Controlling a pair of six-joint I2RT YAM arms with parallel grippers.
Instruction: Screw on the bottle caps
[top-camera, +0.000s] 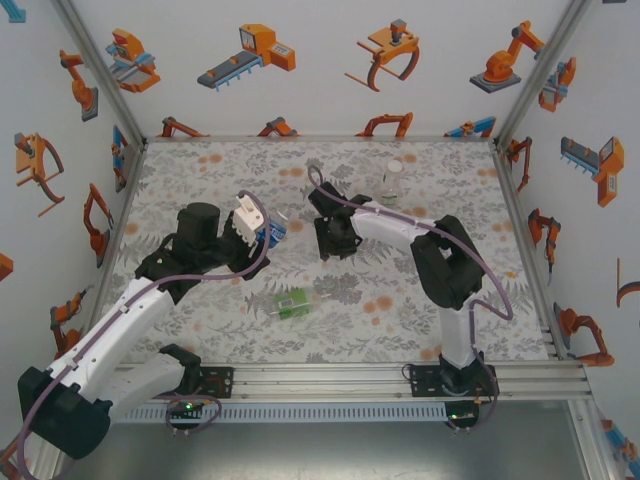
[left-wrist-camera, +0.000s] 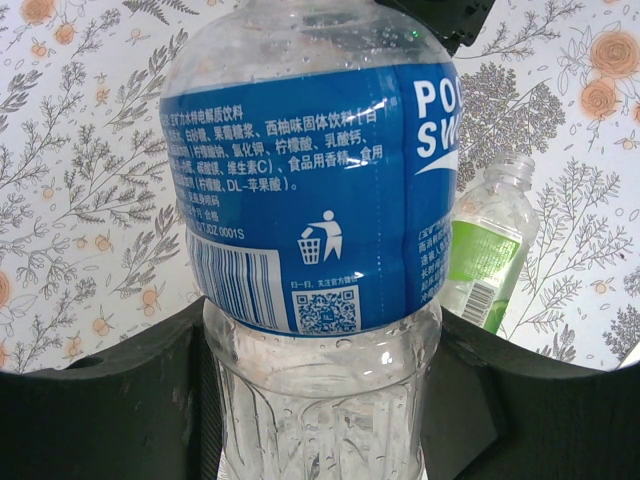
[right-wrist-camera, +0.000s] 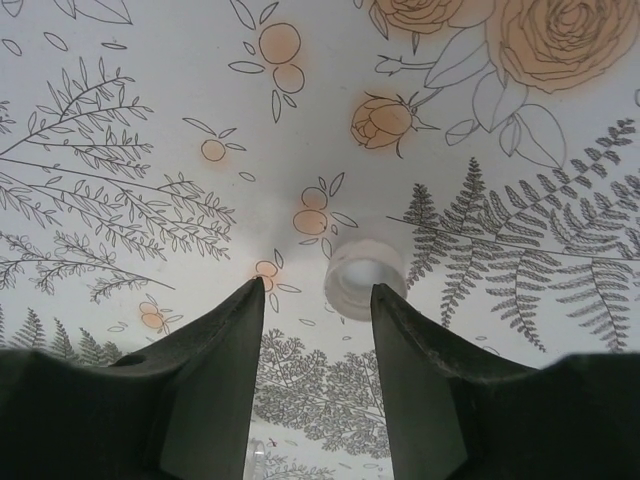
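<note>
Two bottles show in the left wrist view. The blue-labelled bottle (left-wrist-camera: 310, 200) fills the centre, clamped on its ribbed clear body, below the label, by the black fingers of the left gripper (left-wrist-camera: 318, 360). The green-labelled bottle (left-wrist-camera: 487, 255) lies at the right of the frame on the floral tablecloth (left-wrist-camera: 80, 200). I judge the blue one thin-walled and beaded with droplets, so it can dent or slip; the ribbed part seems the better hold. In the right wrist view the right gripper (right-wrist-camera: 318, 290) is spread and empty, and a small pale bottle cap (right-wrist-camera: 364, 277) lies near centre, just beyond the right-hand finger's tip. The cap is probably light, stiff and smooth; grasp it across the rim.
</note>
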